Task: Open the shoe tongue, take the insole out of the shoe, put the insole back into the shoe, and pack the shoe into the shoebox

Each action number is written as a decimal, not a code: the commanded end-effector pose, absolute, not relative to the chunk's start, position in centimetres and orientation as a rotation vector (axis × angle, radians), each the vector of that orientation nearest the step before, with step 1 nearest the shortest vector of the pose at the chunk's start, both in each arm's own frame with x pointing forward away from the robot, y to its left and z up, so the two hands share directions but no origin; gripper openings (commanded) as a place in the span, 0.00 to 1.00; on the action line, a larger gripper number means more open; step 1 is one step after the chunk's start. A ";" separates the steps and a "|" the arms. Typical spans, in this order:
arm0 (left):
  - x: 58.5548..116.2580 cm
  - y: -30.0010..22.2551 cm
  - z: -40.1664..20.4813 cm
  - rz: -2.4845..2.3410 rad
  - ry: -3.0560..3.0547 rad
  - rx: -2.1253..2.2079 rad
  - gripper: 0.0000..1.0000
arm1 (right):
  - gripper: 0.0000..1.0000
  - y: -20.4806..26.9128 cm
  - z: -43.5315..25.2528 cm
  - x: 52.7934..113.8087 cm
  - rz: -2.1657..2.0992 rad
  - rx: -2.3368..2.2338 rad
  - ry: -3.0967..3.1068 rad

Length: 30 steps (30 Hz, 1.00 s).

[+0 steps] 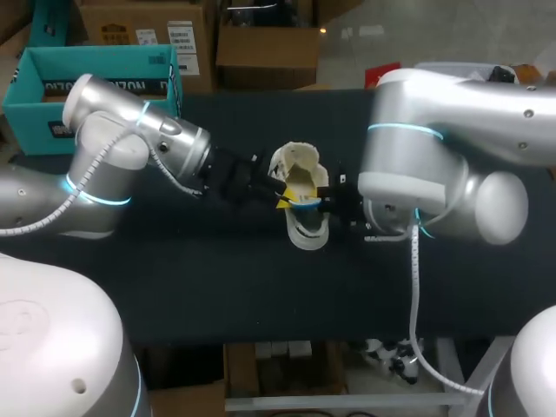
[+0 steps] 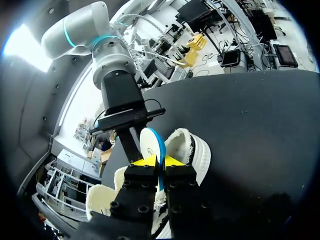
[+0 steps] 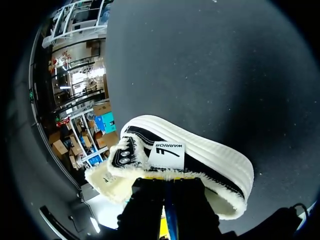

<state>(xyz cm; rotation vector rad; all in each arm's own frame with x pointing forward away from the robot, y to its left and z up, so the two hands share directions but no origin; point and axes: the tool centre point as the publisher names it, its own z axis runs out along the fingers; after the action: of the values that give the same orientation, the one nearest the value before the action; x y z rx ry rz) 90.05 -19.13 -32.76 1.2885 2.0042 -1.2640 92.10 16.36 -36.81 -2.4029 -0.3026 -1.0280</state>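
The shoe (image 3: 215, 170) carries a white label (image 3: 166, 154) on its side, just beside the eyelets. It bears a line of dark capital letters under a dark slanted mark, and both show clearly in the right wrist view. The teal shoebox (image 1: 26, 122) has a row of large pale capitals (image 1: 69, 87) across a dark band, partly hidden by the left arm, and a small white sticker (image 1: 61, 130) whose print is too small to read.

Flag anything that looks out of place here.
The insole stands on edge, sticking up out of the shoe, pinched in the left gripper. That suits the insole step of the task, so it is no fault. Nothing else stands out.
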 end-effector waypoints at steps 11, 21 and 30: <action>89.1 -19.3 -32.5 -1.210 2.011 1.258 0.00 | 0.84 16.5 -34.6 87.6 -1.119 -2.505 -0.271; 89.1 -19.4 -32.9 -1.215 2.017 1.252 0.00 | 0.00 17.4 -34.2 86.8 -1.153 -2.479 -0.273; 89.1 -19.3 -32.9 -1.214 2.019 1.239 0.00 | 0.00 17.8 -34.7 87.0 -1.147 -2.465 -0.275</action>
<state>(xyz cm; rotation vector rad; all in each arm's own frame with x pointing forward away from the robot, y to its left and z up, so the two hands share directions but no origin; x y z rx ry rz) 89.30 -19.09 -32.85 1.2466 2.0244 -1.2113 87.05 17.13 -34.18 -2.4462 -0.3043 -1.1012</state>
